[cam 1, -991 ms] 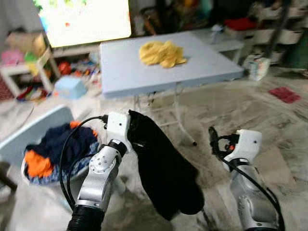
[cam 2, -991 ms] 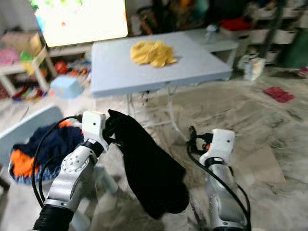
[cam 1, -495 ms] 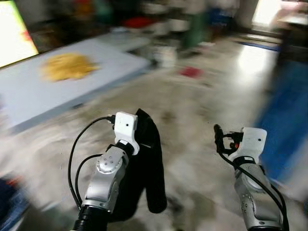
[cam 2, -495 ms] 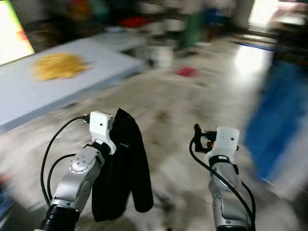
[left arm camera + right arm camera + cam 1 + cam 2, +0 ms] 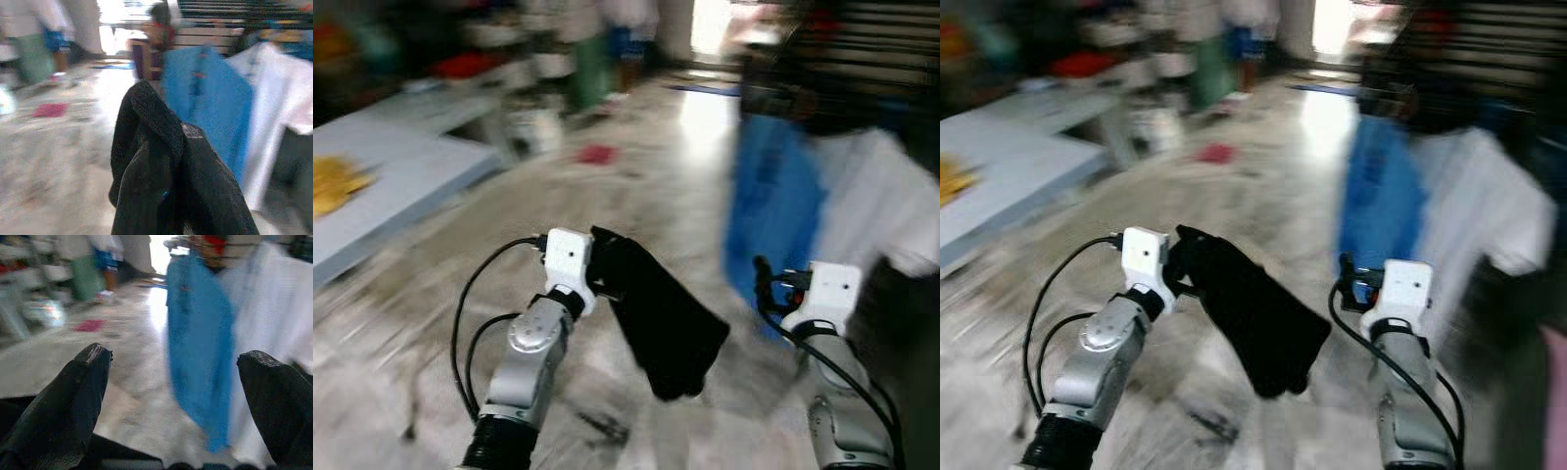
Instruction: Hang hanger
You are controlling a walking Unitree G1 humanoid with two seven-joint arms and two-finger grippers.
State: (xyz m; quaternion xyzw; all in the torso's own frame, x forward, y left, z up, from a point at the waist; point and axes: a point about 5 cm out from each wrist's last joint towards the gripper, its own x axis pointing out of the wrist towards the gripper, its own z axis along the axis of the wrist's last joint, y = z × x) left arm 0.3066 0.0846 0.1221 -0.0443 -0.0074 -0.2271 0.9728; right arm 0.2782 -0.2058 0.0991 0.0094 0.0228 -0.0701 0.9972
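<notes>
Blurred all over. Left gripper (image 5: 599,284) raised ahead of the body, clenched on a black garment (image 5: 661,318): dark, knit-textured, bunched at the grip, draping down and toward the right in a limp fold above the pale stone floor (image 5: 431,323); hanger beneath the cloth too hidden to tell. Right gripper (image 5: 173,396) held up, empty, fingers (image 5: 73,391) spread wide. Ahead, hanging blue garment (image 5: 773,211) just beside hanging white garment (image 5: 876,211). Grey table (image 5: 401,186) at far left, its corner nearest.
</notes>
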